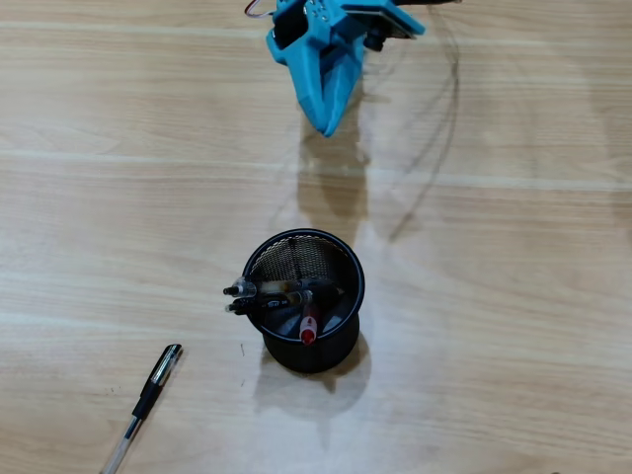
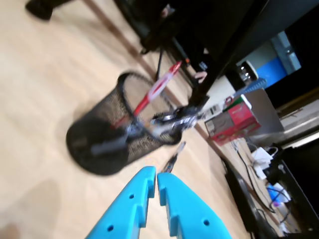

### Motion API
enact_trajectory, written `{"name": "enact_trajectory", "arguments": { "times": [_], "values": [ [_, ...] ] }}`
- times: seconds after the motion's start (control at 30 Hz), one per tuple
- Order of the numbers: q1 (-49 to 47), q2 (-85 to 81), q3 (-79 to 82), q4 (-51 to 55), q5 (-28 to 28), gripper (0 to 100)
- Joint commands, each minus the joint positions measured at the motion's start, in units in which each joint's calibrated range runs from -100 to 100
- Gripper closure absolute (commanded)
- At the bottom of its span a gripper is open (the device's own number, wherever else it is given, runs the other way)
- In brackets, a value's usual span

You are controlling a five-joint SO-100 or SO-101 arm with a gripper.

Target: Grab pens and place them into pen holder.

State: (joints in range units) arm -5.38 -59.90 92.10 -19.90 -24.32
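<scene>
- Pens are sitting mostly inside the black wire-mesh pen holder (image 1: 341,267) already: the red translucent pen (image 1: 309,324) is leaning against its near rim in the overhead view, and two more, one clear-grey (image 1: 259,289) and one black (image 1: 259,305), are poking out over its left rim.
- One clear stick pen with a black cap (image 1: 146,401) is lying flat on the wooden table (image 1: 513,326), down and to the left of the holder and well apart from it.
- The blue gripper (image 1: 327,126) is hanging above the holder in the overhead view, clear of it, its fingers (image 2: 137,196) pressed together and carrying nothing.
- That loose pen is looking light, stiff and smooth, so it is likely to roll or slip; pinching it across the barrel near its middle seems the safest hold.
</scene>
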Motion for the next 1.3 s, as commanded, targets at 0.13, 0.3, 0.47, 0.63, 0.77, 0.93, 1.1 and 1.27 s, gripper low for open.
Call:
{"name": "enact_trajectory", "arguments": {
  "times": [0.13, 0.3, 0.47, 0.63, 0.77, 0.93, 1.1, 1.27],
  "values": [
    [-0.4, -14.3, 6.6, 11.6, 11.3, 98],
    [-0.4, -20.7, 6.8, 28.7, 15.2, 98],
    [-0.4, -28.3, 7.4, 45.0, 19.1, 98],
    [-0.2, -37.1, 7.5, 61.1, 22.0, 98],
    [1.0, -39.8, 7.4, 70.9, 24.4, 98],
    [0.4, -39.6, 7.4, 71.2, 25.5, 98],
    [0.9, -39.6, 7.3, 71.2, 25.5, 98],
    [-0.9, -39.6, 7.3, 71.2, 25.5, 98]
  ]
}}
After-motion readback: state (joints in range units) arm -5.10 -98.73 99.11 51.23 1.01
